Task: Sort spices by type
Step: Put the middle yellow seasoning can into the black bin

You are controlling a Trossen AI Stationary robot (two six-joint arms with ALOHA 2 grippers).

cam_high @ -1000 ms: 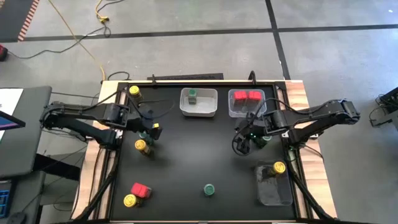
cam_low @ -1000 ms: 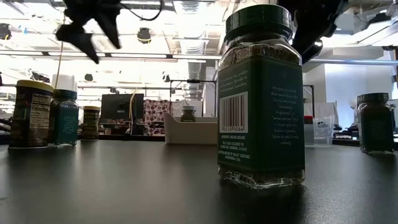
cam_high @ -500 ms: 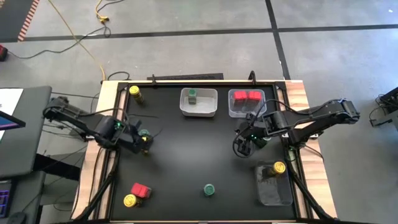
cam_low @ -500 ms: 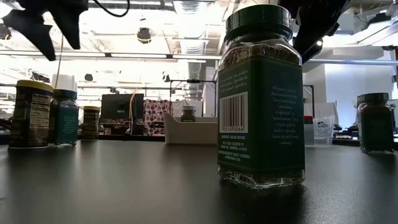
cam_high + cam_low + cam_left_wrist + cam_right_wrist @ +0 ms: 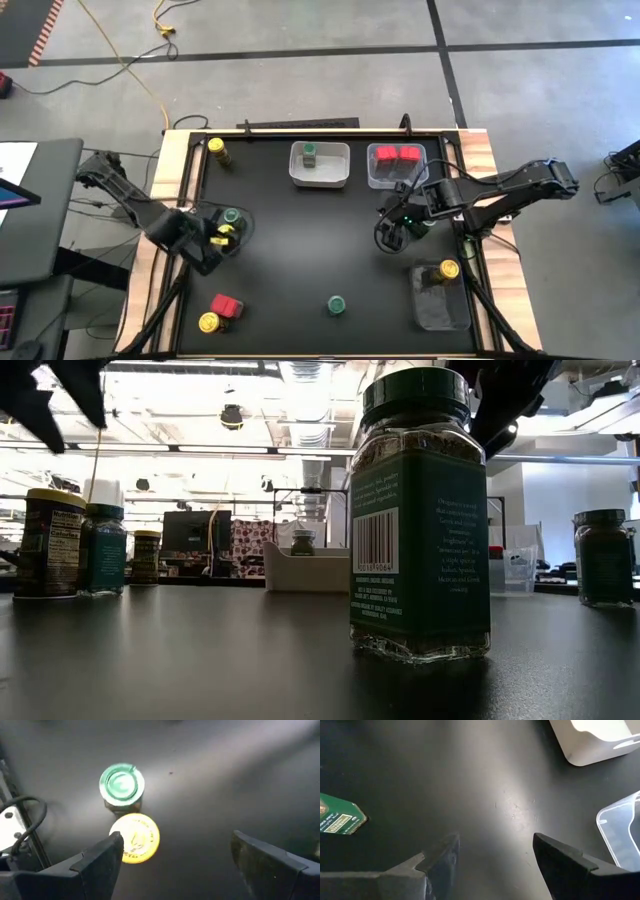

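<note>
My left gripper (image 5: 218,243) is open and hangs above the table's left side. Just beyond its fingertips a green-lidded jar (image 5: 121,783) and a yellow-lidded jar (image 5: 135,838) stand upright, side by side on their bases (image 5: 229,224). My right gripper (image 5: 392,232) is open and empty above the table's right side, with bare table between its fingers (image 5: 492,855). A green-labelled jar (image 5: 335,817) shows beside it. Another green-lidded jar (image 5: 336,304) stands near the front edge and fills the low view (image 5: 420,520).
A white bin (image 5: 319,178) at the back holds a green jar (image 5: 309,153). A clear bin (image 5: 396,180) holds red boxes (image 5: 397,154). A clear bin (image 5: 440,305) at front right holds a yellow jar (image 5: 448,269). A red box (image 5: 226,305) and a yellow jar (image 5: 208,322) stand front left, and another yellow jar (image 5: 217,150) back left.
My left gripper has drawn back from over the green and yellow jars toward the table's near left, staying open. The two jars stand where they were, and the green lid now shows. My right arm has kept still.
</note>
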